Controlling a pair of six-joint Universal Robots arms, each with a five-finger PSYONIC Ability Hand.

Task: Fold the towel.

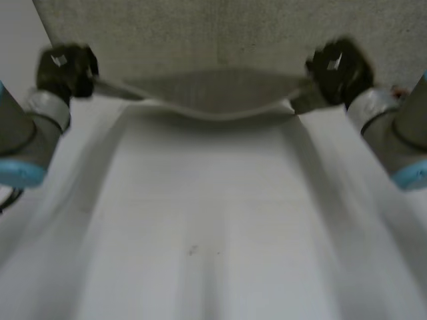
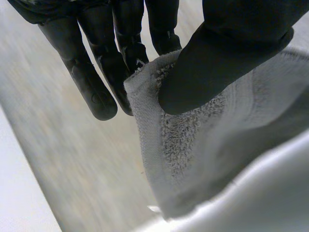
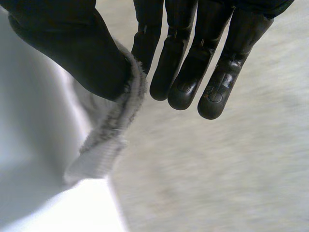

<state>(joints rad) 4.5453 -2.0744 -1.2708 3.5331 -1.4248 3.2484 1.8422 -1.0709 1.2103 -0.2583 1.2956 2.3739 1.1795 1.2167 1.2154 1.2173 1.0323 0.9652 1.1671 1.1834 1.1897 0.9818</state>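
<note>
Towel [image 1: 213,100] is up across the upper middle of the frame, its edge strung between both hands and sagging in the centre. Left robot hand [image 1: 65,69] is at upper left and right robot hand [image 1: 339,65] at upper right, each on a corner. The head camera leaves the grips hard to read, but the wrist cameras settle it. The left thumb [image 2: 227,63] clamps the looped corner against the fingers [image 2: 120,67]. The right thumb [image 3: 72,48] pinches the hem against the straight fingers [image 3: 145,43].
</note>
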